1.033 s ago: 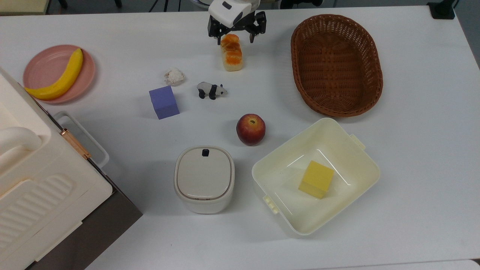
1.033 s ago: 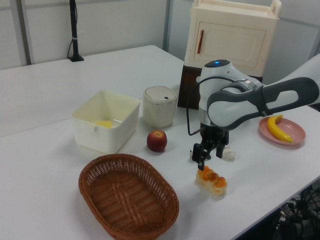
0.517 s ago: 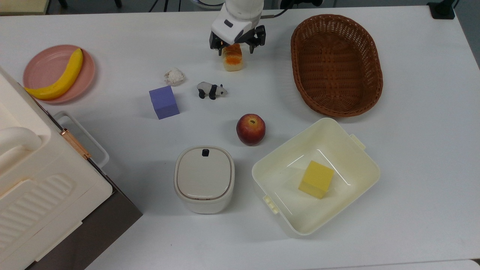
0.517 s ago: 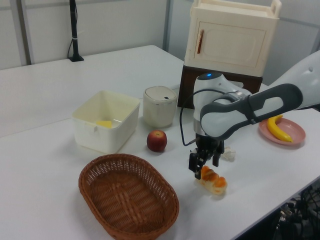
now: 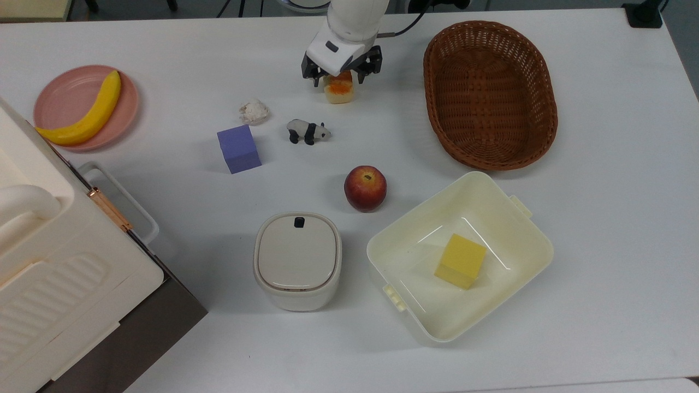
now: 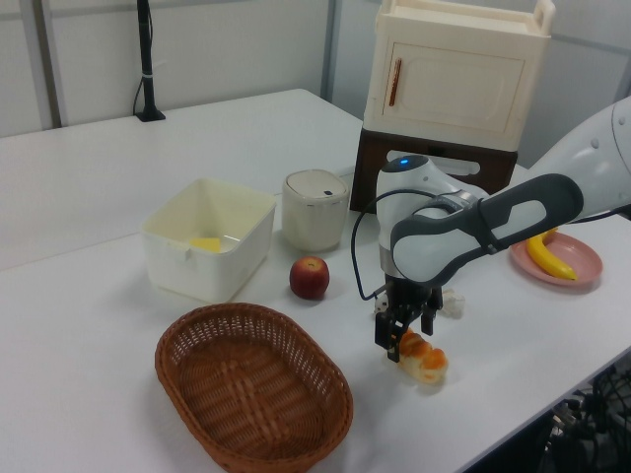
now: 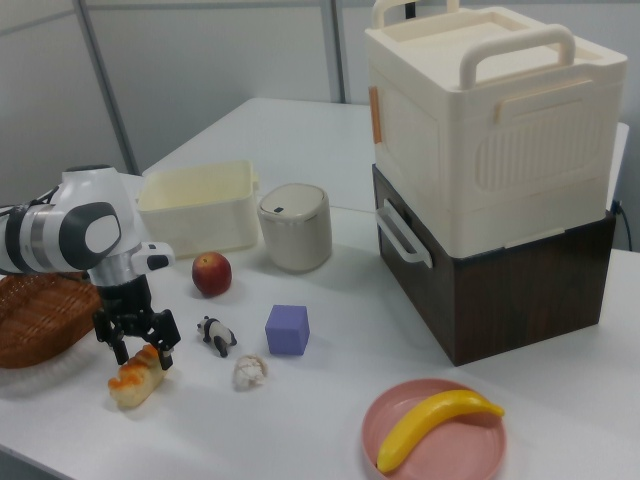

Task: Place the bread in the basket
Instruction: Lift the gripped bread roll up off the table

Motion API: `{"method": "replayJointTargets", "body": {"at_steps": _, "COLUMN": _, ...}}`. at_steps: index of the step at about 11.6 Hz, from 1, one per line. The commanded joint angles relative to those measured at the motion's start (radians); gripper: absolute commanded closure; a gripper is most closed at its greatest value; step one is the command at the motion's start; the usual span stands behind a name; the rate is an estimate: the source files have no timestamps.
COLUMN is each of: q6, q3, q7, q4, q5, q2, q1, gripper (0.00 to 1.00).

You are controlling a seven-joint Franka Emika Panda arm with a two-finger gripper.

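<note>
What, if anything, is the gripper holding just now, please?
Nothing yet: the open gripper straddles one end of the bread, which lies on the table.

A white table (image 5: pixel 600 218) bears bread (image 5: pixel 339 93), basket (image 5: pixel 490 94), apple (image 5: pixel 365 188), tub (image 5: pixel 519 240), plate (image 5: pixel 65 93).

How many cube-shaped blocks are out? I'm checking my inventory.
2. The purple cube sits on the table beside the panda figure; the yellow cube lies inside the cream tub. None seem hidden.
</note>
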Motion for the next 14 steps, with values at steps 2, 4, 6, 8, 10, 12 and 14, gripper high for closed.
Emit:
{"method": "replayJointTargets", "body": {"at_steps": 2, "q6": 0.019, "q3": 0.011, "q7": -0.003, "q4": -0.003, "q5": -0.021, "q2": 0.011, "q1": -0.017, "gripper": 0.75}}
{"method": "replayJointTargets", "body": {"at_steps": 4, "q6": 0.007, "q3": 0.009, "q7": -0.006, "q4": 0.027, "q5": -0.021, "q2": 0.012, "q1": -0.020, "gripper": 0.90}}
{"method": "replayJointTargets", "body": {"at_steps": 6, "q6": -0.045, "q3": 0.009, "q7": -0.006, "q4": 0.085, "q5": -0.016, "q2": 0.009, "q1": -0.025, "gripper": 1.00}}
{"method": "replayJointTargets", "body": {"at_steps": 8, "q6": -0.145, "q3": 0.009, "q7": 0.004, "q4": 0.209, "q5": -0.002, "q2": 0.009, "q1": -0.025, "gripper": 1.00}}
{"method": "replayJointTargets", "body": {"at_steps": 10, "q6": -0.211, "q3": 0.009, "q7": 0.008, "q4": 0.312, "q5": 0.030, "q2": 0.006, "q1": -0.014, "gripper": 1.00}}
{"method": "replayJointTargets", "body": {"at_steps": 12, "q6": -0.232, "q3": 0.018, "q7": 0.009, "q4": 0.370, "q5": 0.097, "q2": 0.003, "q1": 0.001, "gripper": 1.00}}
{"method": "replayJointTargets", "body": {"at_steps": 14, "q6": -0.234, "q3": 0.028, "q7": 0.009, "q4": 0.392, "q5": 0.125, "q2": 0.005, "q1": 0.055, "gripper": 0.99}}
